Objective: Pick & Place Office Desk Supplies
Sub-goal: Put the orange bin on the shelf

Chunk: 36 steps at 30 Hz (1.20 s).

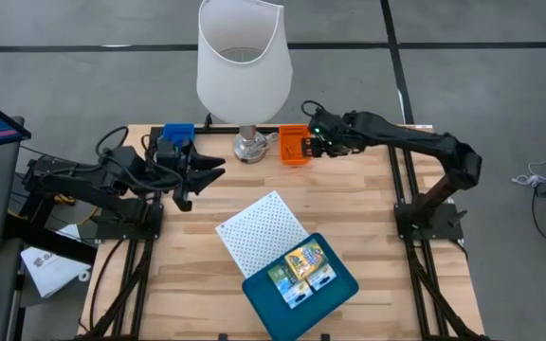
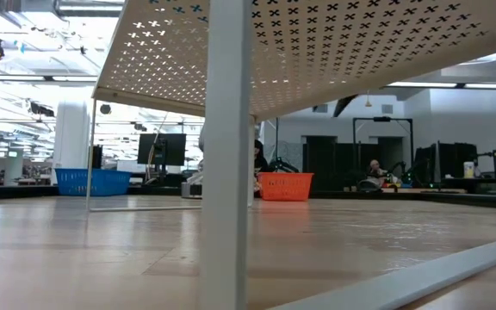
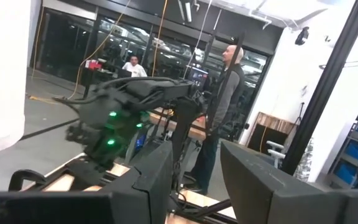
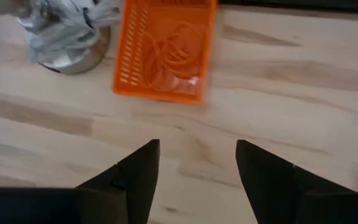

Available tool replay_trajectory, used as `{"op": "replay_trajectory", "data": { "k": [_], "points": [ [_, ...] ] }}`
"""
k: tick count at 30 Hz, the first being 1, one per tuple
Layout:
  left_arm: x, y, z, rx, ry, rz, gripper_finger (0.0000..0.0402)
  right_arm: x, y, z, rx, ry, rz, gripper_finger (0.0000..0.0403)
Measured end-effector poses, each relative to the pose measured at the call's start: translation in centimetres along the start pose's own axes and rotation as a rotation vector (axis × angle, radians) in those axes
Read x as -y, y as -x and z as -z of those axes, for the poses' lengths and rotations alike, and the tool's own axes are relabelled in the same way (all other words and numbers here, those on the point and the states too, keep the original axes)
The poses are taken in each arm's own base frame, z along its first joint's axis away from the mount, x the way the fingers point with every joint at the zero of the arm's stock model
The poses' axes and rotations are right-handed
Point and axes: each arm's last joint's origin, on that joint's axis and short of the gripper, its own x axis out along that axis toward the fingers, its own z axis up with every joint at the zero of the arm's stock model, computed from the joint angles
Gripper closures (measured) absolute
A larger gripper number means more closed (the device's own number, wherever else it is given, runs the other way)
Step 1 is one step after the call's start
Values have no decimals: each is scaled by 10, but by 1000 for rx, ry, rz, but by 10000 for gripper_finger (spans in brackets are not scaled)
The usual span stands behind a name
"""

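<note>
In the high view, two colourful printed boxes (image 1: 303, 258) (image 1: 292, 284) lie in a teal tray (image 1: 335, 298) near the table's near edge. A small orange basket (image 1: 295, 146) stands at the far edge. The right wrist view shows thin orange rubber bands (image 4: 173, 53) lying inside the orange basket (image 4: 135, 62). My right gripper (image 1: 314, 143) (image 4: 197, 171) is open and hovers just right of that basket, above bare wood. My left gripper (image 1: 205, 185) (image 3: 194, 180) is open over the table's left part, pointing right, and holds nothing. The tiny rings are visible.
A big white lamp (image 1: 245, 66) stands on its metal base (image 1: 250, 147) (image 4: 67, 37) between the orange basket and a blue basket (image 1: 178, 133). A white perforated shelf (image 1: 263, 232) (image 2: 317, 43) stands at mid-table, touching the tray. People (image 3: 225, 106) are in the room beyond.
</note>
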Motion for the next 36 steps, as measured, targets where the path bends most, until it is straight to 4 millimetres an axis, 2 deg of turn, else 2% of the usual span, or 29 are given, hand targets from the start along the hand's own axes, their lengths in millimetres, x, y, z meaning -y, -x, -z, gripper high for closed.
{"op": "replay_trajectory", "data": {
  "k": [5, 8, 13, 16, 20, 24, 36],
  "points": [
    [-1, 0, -1, 14, 4, -2, 270, 4, -30, -22, -22, -60, -64, 183],
    [-1, 0, -5, 45, 14, 3, 270, 9, -41, -26, -14, -91, -104, 178],
    [0, 0, -8, 78, 25, 2, 270, 20, -46, -24, 11, -144, -198, 177],
    [0, 0, -9, 90, 29, -10, 270, 34, -53, -20, -6, -154, -233, 177],
    [-1, 0, -9, 101, 33, -48, 270, 53, -49, -16, 33, -146, -314, 177],
    [-2, 0, -10, 113, 40, -74, 270, 65, -54, -23, 48, -128, -335, 177],
    [-4, 0, -13, 161, 76, -143, 270, 56, -102, -38, 47, -65, -418, 178]
  ]
}}
